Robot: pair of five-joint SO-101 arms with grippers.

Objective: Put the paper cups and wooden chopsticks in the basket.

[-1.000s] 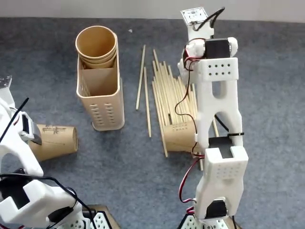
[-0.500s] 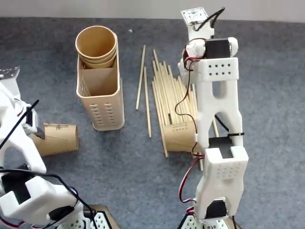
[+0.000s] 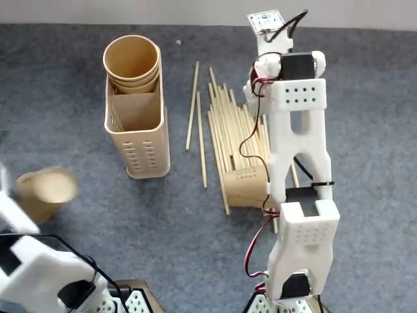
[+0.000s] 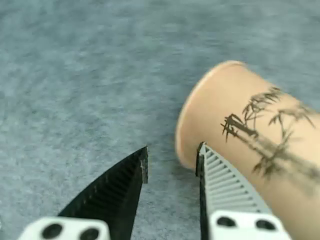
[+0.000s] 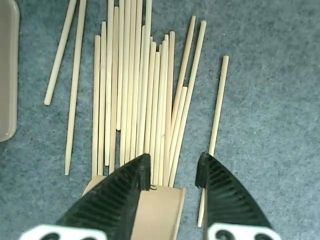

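Note:
The beige perforated basket (image 3: 138, 134) stands upright with stacked paper cups (image 3: 132, 60) in its far compartment. A loose paper cup (image 3: 44, 192) with a bamboo print (image 4: 255, 140) sits to the basket's left, its round end turned upward. My left gripper (image 4: 171, 155) is open just above the carpet; its light finger (image 4: 225, 192) rests against the cup's outer wall and nothing lies between the fingers. My right gripper (image 5: 172, 165) is open and hovers over a fan of wooden chopsticks (image 5: 135, 90) (image 3: 228, 124), with nothing in it.
A small beige perforated holder (image 3: 247, 186) (image 5: 155, 210) lies on its side under the near ends of the chopsticks. Two chopsticks (image 3: 195, 124) lie apart between basket and pile. The right arm (image 3: 296, 98) covers part of the pile. Grey carpet (image 3: 176, 241) lies bare in front.
The loose cup has shifted left from lying on its side to showing its round end upward. The left arm moved a little to the left. The right arm stayed still.

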